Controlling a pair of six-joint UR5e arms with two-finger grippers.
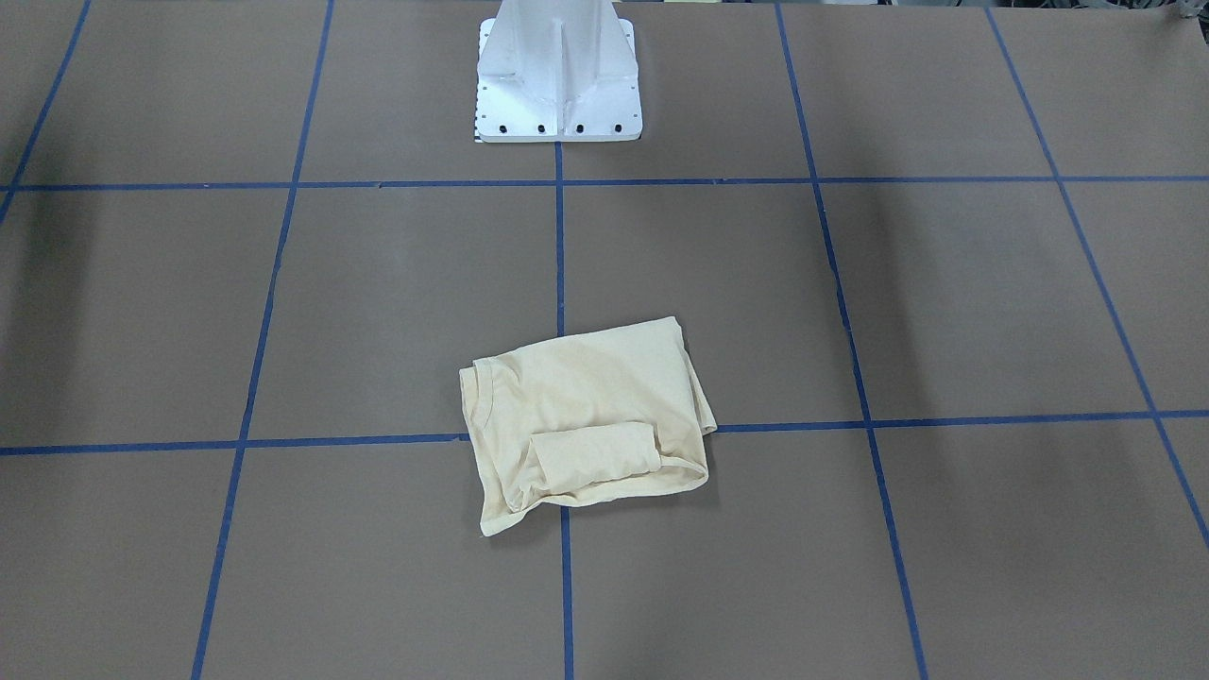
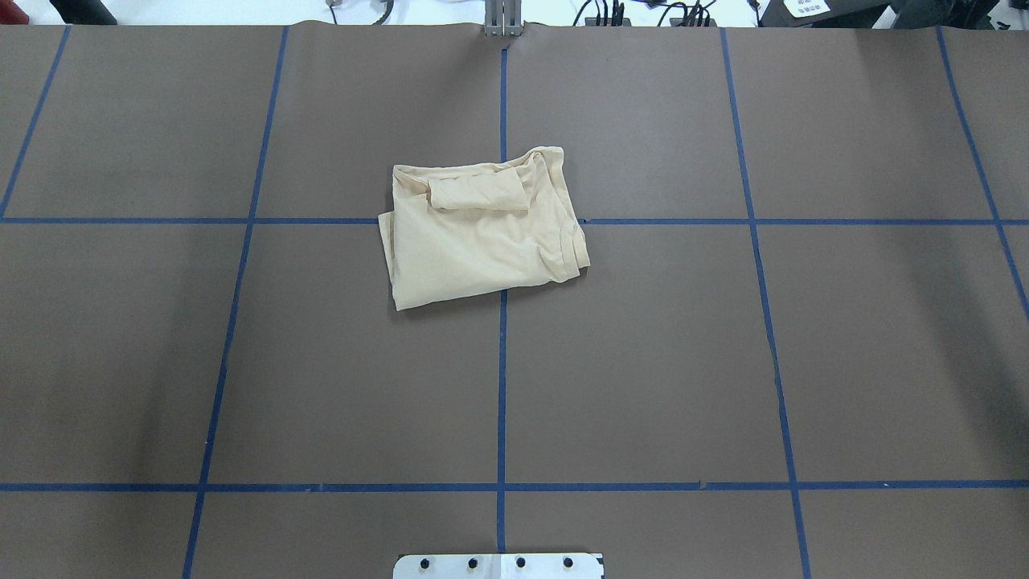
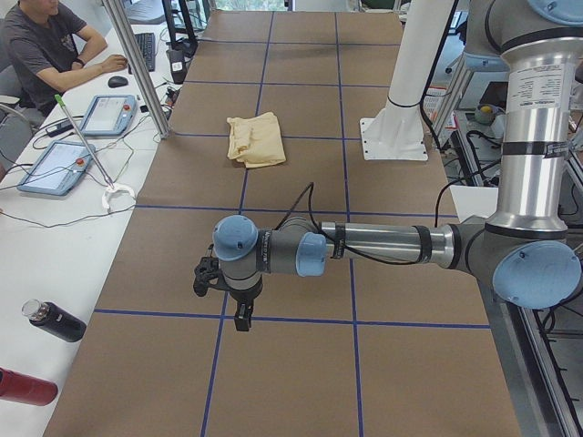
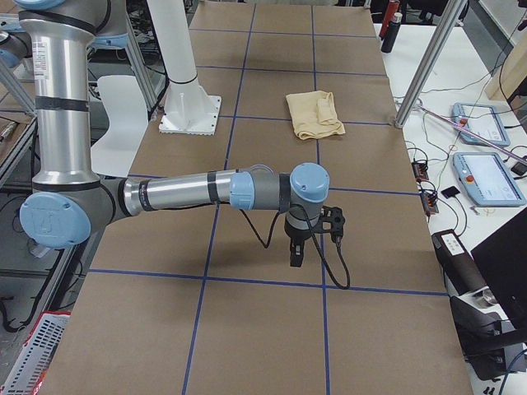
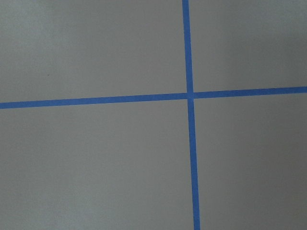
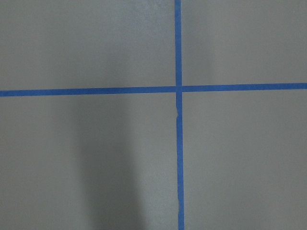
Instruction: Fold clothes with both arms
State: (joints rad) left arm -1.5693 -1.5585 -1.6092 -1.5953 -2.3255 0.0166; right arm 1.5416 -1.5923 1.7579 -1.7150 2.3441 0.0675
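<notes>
The clothes [image 1: 586, 416] are one cream shirt lying in a folded bundle near the middle of the brown table [image 2: 241, 362], with a sleeve doubled over on top. The shirt [image 2: 482, 237] sits across a blue tape crossing, and no print shows. Both arms are far from it, out toward the table's ends. My left gripper [image 3: 241, 319] hangs over the table in the exterior left view, and I cannot tell whether it is open or shut. My right gripper [image 4: 295, 257] hangs likewise in the exterior right view, state also unclear. Both wrist views show only bare table and tape lines.
The white pedestal base [image 1: 557, 85] stands at the robot's edge of the table. Beside the far long edge are a metal post [image 3: 137, 64], teach pendants [image 3: 56, 168], bottles [image 3: 55, 320] and a seated person [image 3: 46, 45]. Blue tape divides the table into a grid.
</notes>
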